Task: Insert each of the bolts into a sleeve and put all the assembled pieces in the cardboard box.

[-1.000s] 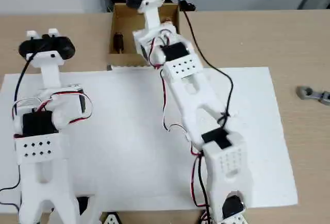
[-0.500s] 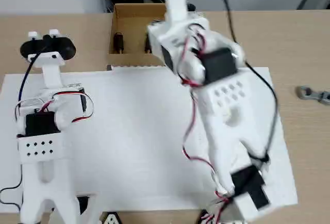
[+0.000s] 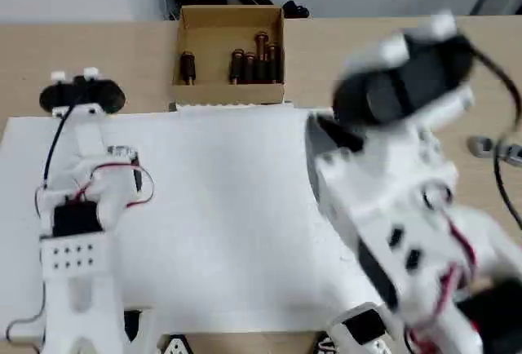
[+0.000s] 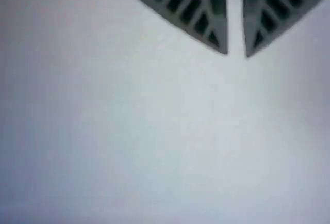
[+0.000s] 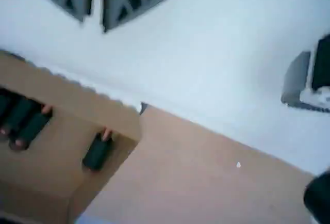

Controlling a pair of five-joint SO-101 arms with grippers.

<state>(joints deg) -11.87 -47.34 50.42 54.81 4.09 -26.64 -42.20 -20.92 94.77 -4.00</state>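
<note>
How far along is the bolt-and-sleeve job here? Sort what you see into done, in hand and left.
Done: assembled pieces lie in the cardboard box, one set apart and the others bunched together. In hand: nothing; the left pincer and the right pincer are both shut on nothing, above the white sheet. Left: probably little or nothing.

Bright, even light — probably from overhead — soft shadow beside the right arm [image 3: 383, 199] on white sheet [image 3: 212, 207].
</note>
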